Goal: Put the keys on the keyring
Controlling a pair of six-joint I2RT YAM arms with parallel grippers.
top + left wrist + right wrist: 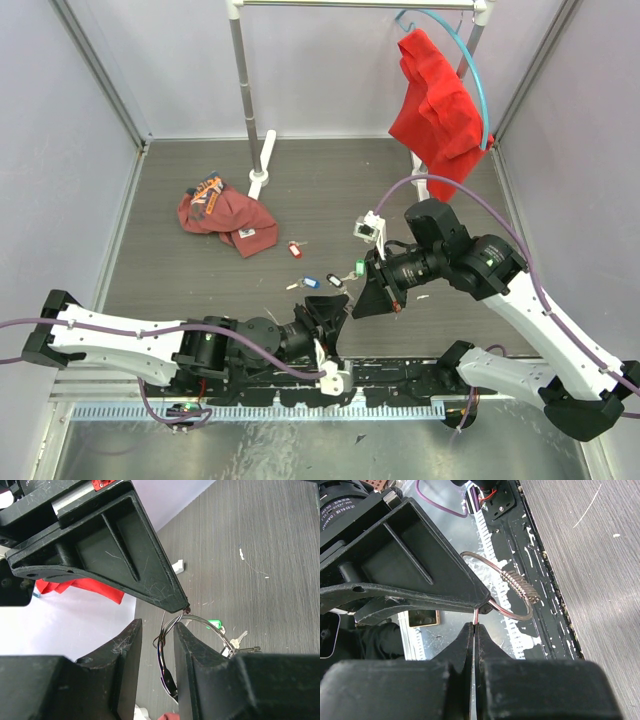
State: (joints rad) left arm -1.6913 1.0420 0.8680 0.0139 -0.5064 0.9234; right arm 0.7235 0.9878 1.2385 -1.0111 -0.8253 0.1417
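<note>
1. On my right wrist view, the right gripper [474,628] has its fingers pressed tight together, pinching the thin wire of the keyring [520,585] at their tips.
2. The keyring is off the table, held between the two grippers where they meet. Part of its wire is wound into a small coil.
3. On the left wrist view, the left gripper [157,630] has its fingers spread with a clear gap. The ring's wire runs through that gap, and I cannot tell whether either finger touches it.
4. One left finger's tip sits right against the ring beside the right gripper's pinch.
5. The keys [311,282] lie loose on the table [180,285], just beyond the grippers. The blue, black and green tags are close together.
6. The red-tagged key [295,250] lies a little farther back, near a red cap [225,215].
7. None of the keys that I can see is on the ring.
8. A red cloth [435,100] hangs at the back right.
</note>
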